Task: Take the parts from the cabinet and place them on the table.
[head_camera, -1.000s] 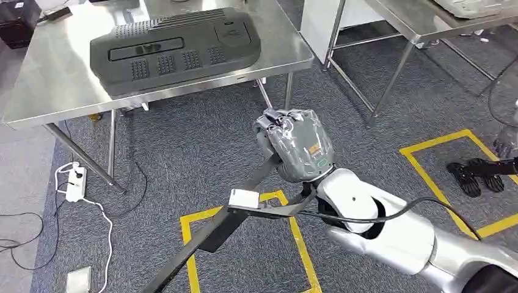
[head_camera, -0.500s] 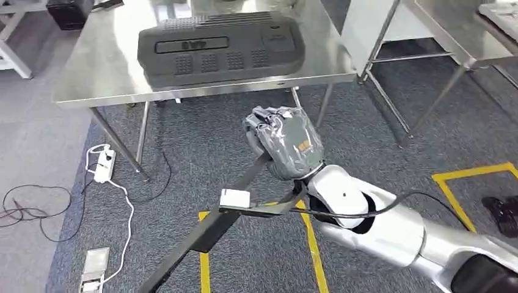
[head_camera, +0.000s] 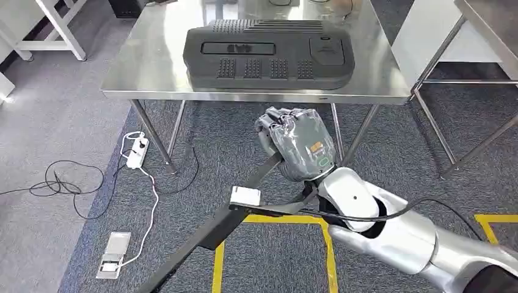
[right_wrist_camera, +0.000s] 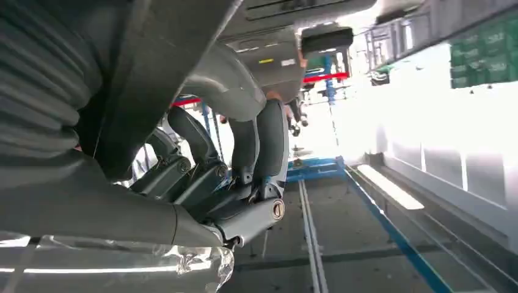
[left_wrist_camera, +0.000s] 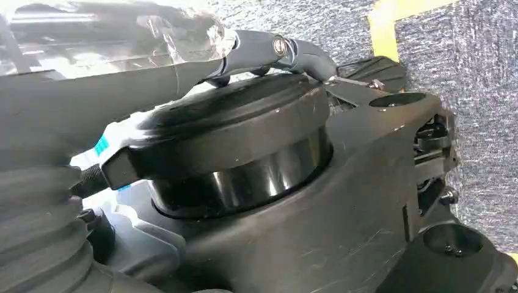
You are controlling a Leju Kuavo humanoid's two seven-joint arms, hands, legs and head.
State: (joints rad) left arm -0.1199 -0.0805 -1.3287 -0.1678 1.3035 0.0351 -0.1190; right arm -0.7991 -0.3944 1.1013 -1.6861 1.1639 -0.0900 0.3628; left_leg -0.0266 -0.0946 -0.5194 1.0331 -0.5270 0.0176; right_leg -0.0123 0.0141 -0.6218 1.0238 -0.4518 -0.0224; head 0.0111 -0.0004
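Part: a long dark bracket (head_camera: 244,207), gripped by the right hand (head_camera: 296,143), fingers clenched around its bar, held above carpet before the steel table (head_camera: 140,73). Left hand (left_wrist_camera: 91,122) state cannot be told.

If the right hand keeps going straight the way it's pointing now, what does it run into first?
Probably the near edge of the steel table. The right hand, holding the long dark part, points up toward it, with the black panel lying beyond. The hand may sit below the tabletop; depth is unclear.
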